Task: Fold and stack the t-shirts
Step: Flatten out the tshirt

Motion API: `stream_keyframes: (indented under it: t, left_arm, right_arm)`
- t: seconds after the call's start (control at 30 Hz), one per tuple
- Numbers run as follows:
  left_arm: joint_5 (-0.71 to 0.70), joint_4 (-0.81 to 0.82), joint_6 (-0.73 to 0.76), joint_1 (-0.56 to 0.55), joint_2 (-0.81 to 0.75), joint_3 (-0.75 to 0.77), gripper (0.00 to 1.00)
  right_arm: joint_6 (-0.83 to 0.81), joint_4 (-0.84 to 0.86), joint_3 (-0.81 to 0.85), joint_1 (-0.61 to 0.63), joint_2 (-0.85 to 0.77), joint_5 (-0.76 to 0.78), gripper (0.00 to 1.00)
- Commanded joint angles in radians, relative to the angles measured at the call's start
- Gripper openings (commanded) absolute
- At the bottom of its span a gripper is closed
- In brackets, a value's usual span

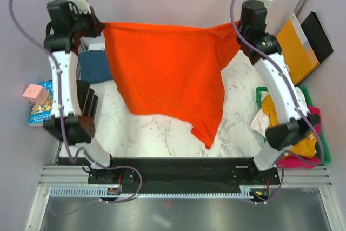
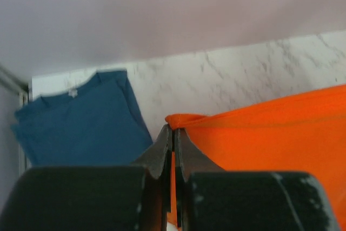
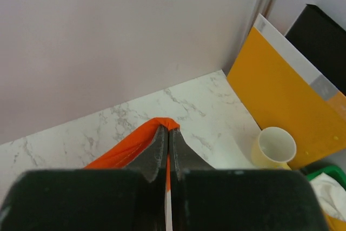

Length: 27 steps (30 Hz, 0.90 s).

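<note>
The bright orange-red t-shirt (image 1: 167, 74) hangs spread between my two grippers above the far half of the marble table, its lower point drooping toward the front. My left gripper (image 1: 100, 25) is shut on its left top corner (image 2: 181, 120). My right gripper (image 1: 238, 25) is shut on its right top corner (image 3: 165, 124). A dark teal-blue t-shirt (image 1: 94, 66) lies folded at the far left (image 2: 81, 123). Mustard yellow, pink and white shirts (image 1: 303, 144) are piled in a green basket (image 1: 326, 155) at the right.
An orange-yellow envelope (image 1: 297, 47) and a black folder (image 1: 319, 36) lean at the far right. A pale yellow cup (image 3: 275, 147) stands by the envelope. A book (image 1: 40, 104) with a pink block (image 1: 35, 94) lies off the table's left edge.
</note>
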Motion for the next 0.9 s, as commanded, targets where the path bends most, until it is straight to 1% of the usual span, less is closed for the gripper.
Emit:
stream_keyframes:
  t: [0.0,0.07,0.1,0.17,0.2,0.23,0.3,0.33,0.47,0.5,0.57,0.6,0.63,0.67,0.7,0.73,0.77,0.8,0.83,0.87]
  left_arm:
    - [-0.042,0.044,-0.026,-0.047,0.293,0.410,0.02]
    - [-0.120,0.091,0.018,-0.098,0.376,0.562,0.02]
    - [-0.131,0.116,0.021,-0.107,0.384,0.591,0.02]
    - [-0.123,0.184,-0.005,-0.113,0.372,0.611,0.02]
    - [-0.141,0.251,-0.009,-0.113,0.346,0.606,0.02]
    - [-0.149,0.285,-0.009,-0.112,0.334,0.605,0.02]
    - [-0.157,0.349,-0.009,-0.113,0.299,0.603,0.02]
    - [-0.157,0.362,-0.009,-0.113,0.292,0.600,0.02]
    - [-0.168,0.379,-0.006,-0.113,0.269,0.582,0.02]
    - [-0.166,0.373,-0.005,-0.113,0.262,0.571,0.02]
    - [-0.172,0.368,-0.009,-0.112,0.213,0.476,0.02]
    - [-0.160,0.366,-0.009,-0.113,0.190,0.432,0.02]
    - [-0.148,0.366,-0.009,-0.113,0.144,0.323,0.02]
    - [-0.142,0.366,-0.008,-0.112,0.115,0.260,0.02]
    - [-0.116,0.368,0.010,-0.113,0.090,0.193,0.02]
    - [-0.100,0.365,0.024,-0.113,0.067,0.051,0.02]
    - [-0.094,0.365,0.037,-0.116,0.018,-0.027,0.02]
    - [-0.089,0.365,0.066,-0.121,-0.002,-0.102,0.02]
    - [-0.086,0.365,0.083,-0.123,-0.025,-0.250,0.02]
    - [-0.094,0.366,0.093,-0.124,-0.060,-0.321,0.02]
  right_arm:
    - [0.040,0.045,0.336,-0.046,0.213,-0.065,0.00]
    - [0.057,0.046,0.456,-0.049,0.314,-0.105,0.00]
    - [0.066,0.049,0.546,-0.044,0.332,-0.127,0.00]
    - [0.031,0.112,0.573,-0.002,0.321,-0.141,0.00]
    - [0.005,0.141,0.564,0.020,0.306,-0.133,0.00]
    - [-0.051,0.190,0.558,0.042,0.289,-0.104,0.00]
    - [-0.092,0.232,0.514,0.091,0.237,-0.075,0.00]
    - [-0.122,0.268,0.495,0.104,0.218,-0.061,0.00]
    - [-0.153,0.284,0.443,0.120,0.151,-0.021,0.00]
    - [-0.153,0.284,0.397,0.120,0.136,-0.012,0.00]
    - [-0.146,0.276,0.330,0.121,0.076,-0.003,0.00]
    - [-0.139,0.285,0.235,0.122,0.050,0.000,0.00]
    - [-0.136,0.295,0.178,0.122,0.021,0.002,0.00]
    - [-0.132,0.308,0.115,0.122,-0.040,0.005,0.00]
    - [-0.132,0.334,-0.024,0.122,-0.070,0.017,0.00]
    - [-0.130,0.348,-0.092,0.123,-0.099,0.026,0.00]
    - [-0.118,0.359,-0.229,0.122,-0.149,0.040,0.00]
    - [-0.110,0.370,-0.293,0.120,-0.173,0.060,0.00]
    - [-0.096,0.371,-0.353,0.120,-0.211,0.068,0.00]
    - [-0.081,0.371,-0.467,0.118,-0.228,0.076,0.00]
